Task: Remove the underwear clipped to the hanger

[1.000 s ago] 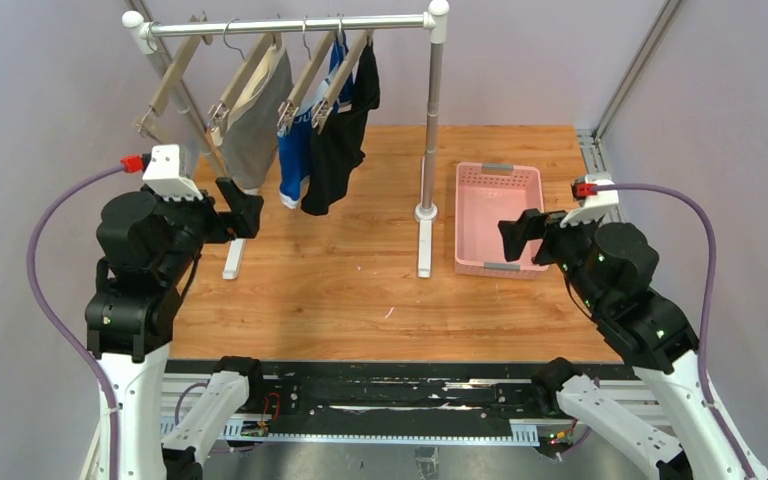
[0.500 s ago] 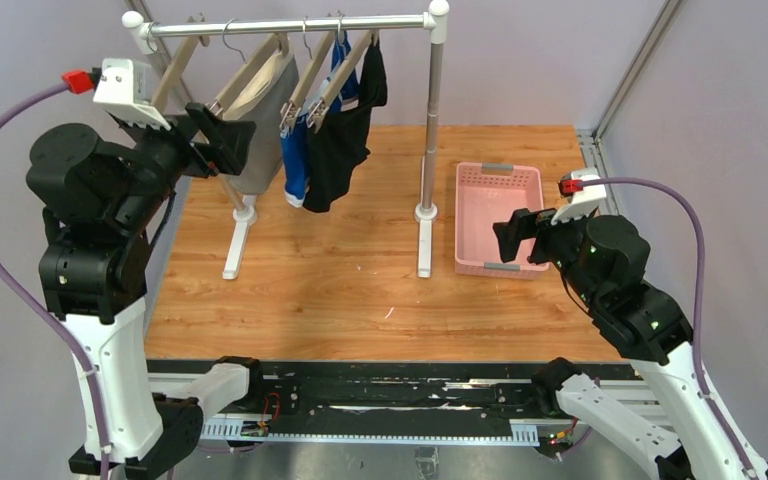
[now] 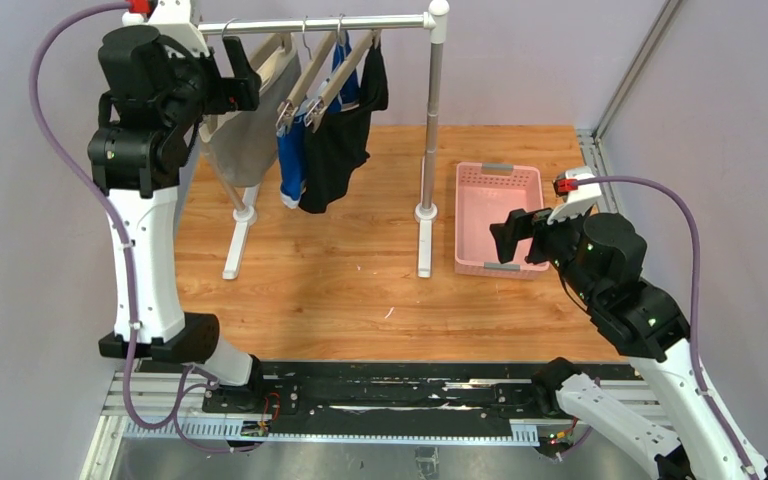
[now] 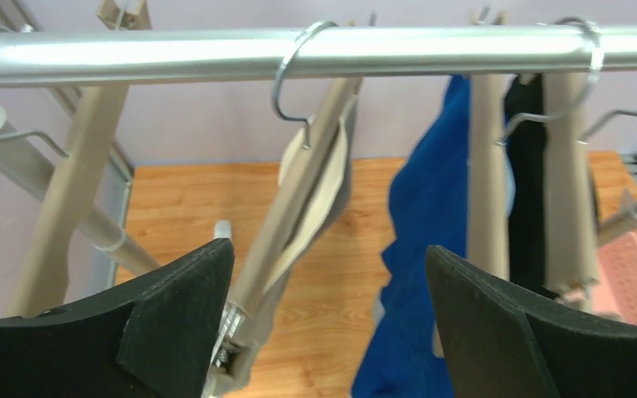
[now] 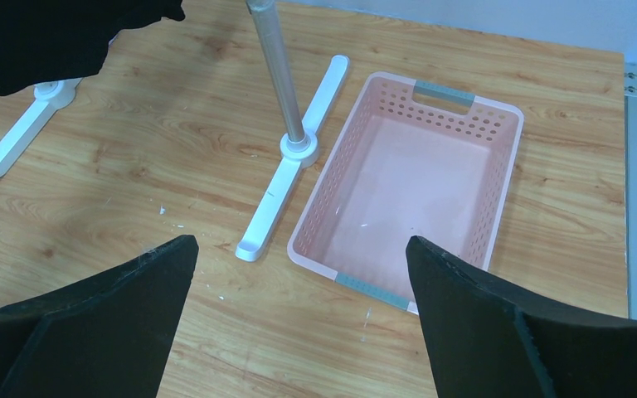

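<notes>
Three briefs hang clipped to wooden hangers on the silver rail [image 3: 320, 24]: grey with a beige waistband [image 3: 245, 140], bright blue [image 3: 292, 165], and black [image 3: 335, 150]. My left gripper [image 3: 245, 78] is open and empty, raised to rail height just left of the grey briefs. In the left wrist view my left gripper [image 4: 329, 315] faces the grey briefs [image 4: 319, 207], with its hanger close to the left finger; the blue briefs [image 4: 431, 249] and the black briefs [image 4: 524, 207] hang to the right. My right gripper [image 3: 510, 235] is open and empty, well above the table by the basket.
A pink perforated basket [image 3: 470, 215] stands right of the rack's right post [image 3: 430, 130]; it also shows in the right wrist view [image 5: 498, 124]. The rack's white feet [image 3: 234, 250] rest on the wooden table. An empty hanger [image 4: 75, 182] hangs at the rail's left end.
My left arm has risen up to the rail and now faces the grey briefs. My right gripper has barely moved and stays open.
</notes>
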